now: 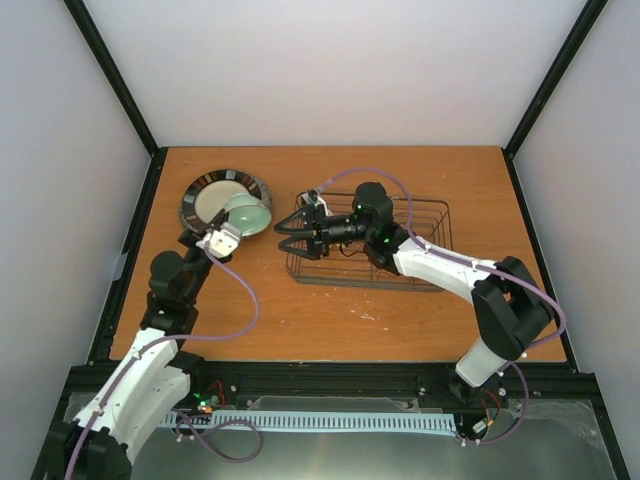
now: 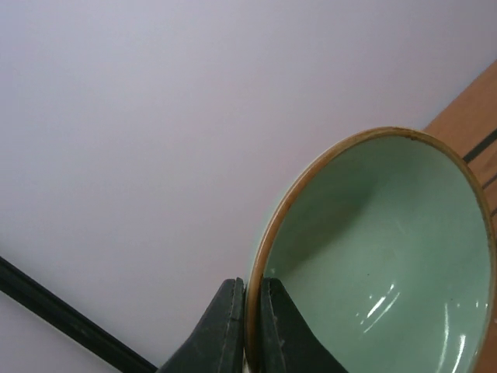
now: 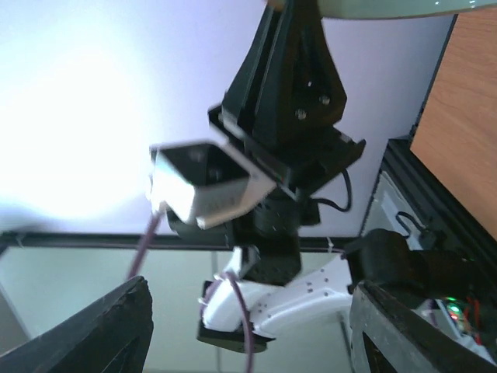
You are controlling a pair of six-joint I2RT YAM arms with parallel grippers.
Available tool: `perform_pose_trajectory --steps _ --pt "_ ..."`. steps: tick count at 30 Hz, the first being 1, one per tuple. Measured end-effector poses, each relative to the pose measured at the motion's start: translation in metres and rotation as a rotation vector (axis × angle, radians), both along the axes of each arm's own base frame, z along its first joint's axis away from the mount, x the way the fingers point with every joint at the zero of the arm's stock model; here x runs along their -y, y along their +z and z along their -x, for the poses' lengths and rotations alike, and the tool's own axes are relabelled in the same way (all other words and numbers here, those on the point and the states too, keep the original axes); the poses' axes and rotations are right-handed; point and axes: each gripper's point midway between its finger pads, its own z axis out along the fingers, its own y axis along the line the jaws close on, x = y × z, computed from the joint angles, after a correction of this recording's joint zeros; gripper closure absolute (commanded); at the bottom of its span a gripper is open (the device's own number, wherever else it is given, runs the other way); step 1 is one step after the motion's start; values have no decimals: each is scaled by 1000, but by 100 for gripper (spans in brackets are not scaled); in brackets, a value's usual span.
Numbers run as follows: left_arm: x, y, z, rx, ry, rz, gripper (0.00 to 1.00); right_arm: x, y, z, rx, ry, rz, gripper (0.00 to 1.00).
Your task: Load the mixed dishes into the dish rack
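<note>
My left gripper is shut on the rim of the pale mint-green bowl and holds it tilted above the cream plate with the dark striped rim, which lies at the back left of the table. In the left wrist view the fingers pinch the bowl's brown edge. My right gripper is open and empty, pointing left at the bowl from over the left end of the black wire dish rack. Its wide-apart fingers frame the left arm's wrist. The mug and the other plates are out of view.
The rack stands at centre right of the wooden table. White enclosure walls and black frame posts surround the table. The right arm lies across the rack's right end.
</note>
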Motion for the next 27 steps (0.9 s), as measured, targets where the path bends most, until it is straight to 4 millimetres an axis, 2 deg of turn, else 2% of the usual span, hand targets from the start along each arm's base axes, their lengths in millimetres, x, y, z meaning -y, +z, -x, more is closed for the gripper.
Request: perform_pose_trajectory --steps 4,10,16,22,27 --pt "18 8 2 132 2 -83 99 -4 -3 -13 -117 -48 -30 31" --pt "42 23 10 332 17 -221 99 -7 5 -33 -231 -121 -123 30" --pt "67 32 19 457 9 -311 99 -7 5 -50 -329 -179 -191 30" --pt "86 42 33 539 -12 -337 99 1 26 -61 -321 -229 -290 30" --pt "99 45 43 573 -29 -355 99 5 29 -69 -314 -257 -320 34"
